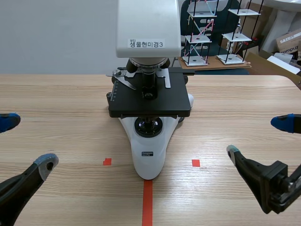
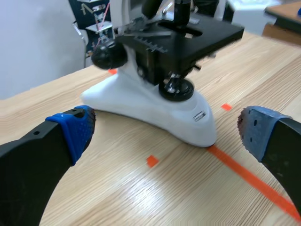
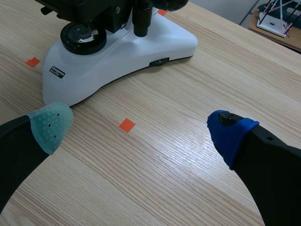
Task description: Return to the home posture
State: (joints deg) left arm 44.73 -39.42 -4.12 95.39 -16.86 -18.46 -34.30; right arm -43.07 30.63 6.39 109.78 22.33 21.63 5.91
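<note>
- End effectors first: the left end effector sits low at the near left of the wooden surface. Its two fingers are spread wide and grip nothing.
- From its wrist view I see a bright blue pad on one finger and a duller blue-grey pad on the other, well apart.
- The right end effector sits low at the near right, fingers likewise splayed, with nothing held.
- Its wrist view shows me a grey-green dotted pad on one finger and a deep blue pad on the other.
- The microscope stands upright in the middle of the surface, between the two arms and ahead of both. Neither arm touches it.
- Its white base narrows toward me, and the tip meets the far end of the orange-red tape line.
- The black stage lies level above the base.
- The white head above it carries a label of Korean print ending in a 3.
- One small tape square lies on the left arm's side of the base tip, and a second square lies on the right arm's side. Both are apart from the base.
- Beyond the far edge I can make out wire-frame models and a cardboard box.
</note>
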